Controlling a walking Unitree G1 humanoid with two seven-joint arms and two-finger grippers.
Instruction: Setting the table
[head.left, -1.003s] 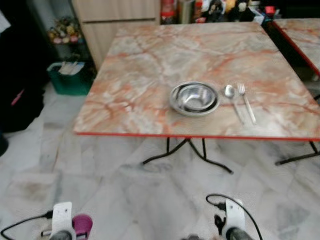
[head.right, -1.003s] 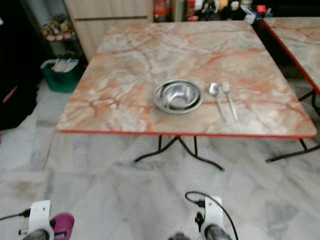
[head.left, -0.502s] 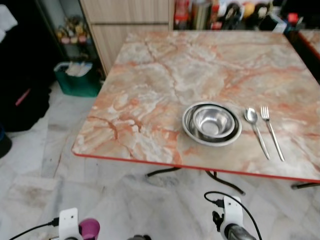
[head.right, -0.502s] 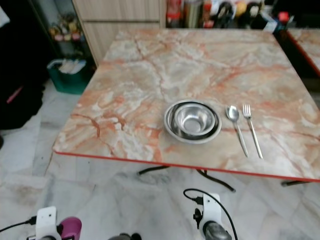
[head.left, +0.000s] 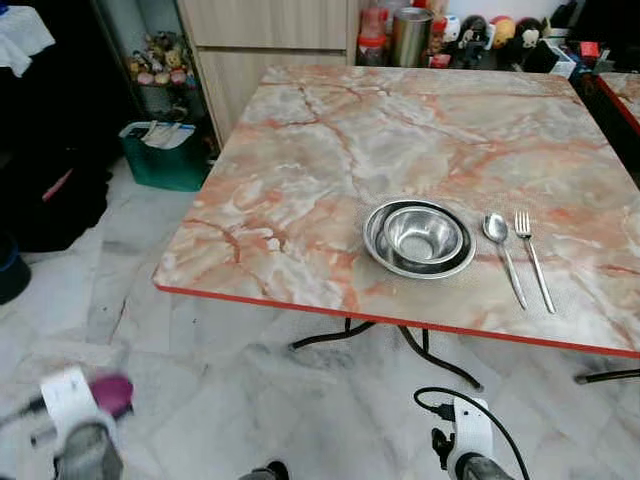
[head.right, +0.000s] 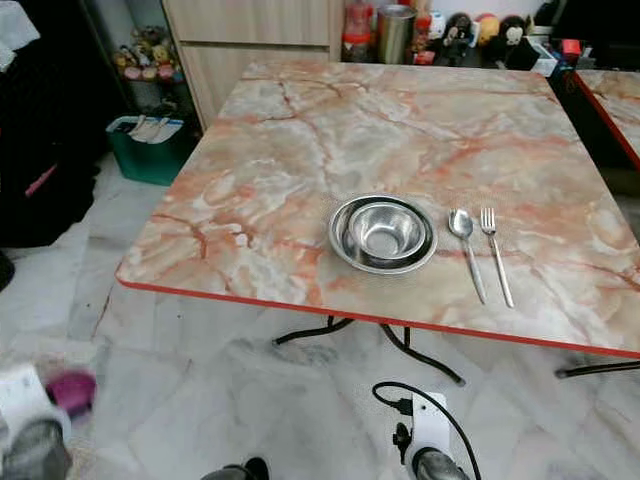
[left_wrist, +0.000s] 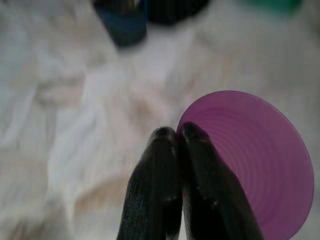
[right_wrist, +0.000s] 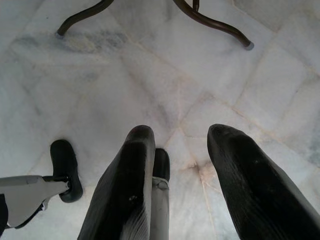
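A marble table (head.left: 300, 180) stands ahead of me. Near its front edge sits a steel bowl (head.left: 420, 237) nested in a steel plate, with a spoon (head.left: 503, 255) and a fork (head.left: 533, 258) lying side by side to its right. Low at the left, my left gripper (left_wrist: 178, 137) is shut on the rim of a purple cup (left_wrist: 250, 160), seen blurred over the floor as the purple cup (head.left: 108, 393). My right gripper (right_wrist: 182, 132) hangs open above the marble floor, with nothing between its fingers.
A green bin (head.left: 165, 155) and dark bags (head.left: 50, 190) stand left of the table, with a wooden cabinet (head.left: 270, 40) behind. Bottles and toys (head.left: 440, 25) line the far edge. A second table (head.left: 625, 95) is at the right. Black curved table legs (head.left: 400, 340) rest on the floor.
The camera has shifted, so the table sits a little differently in view. My left arm with the purple cup has swung out to the left and shows blurred.
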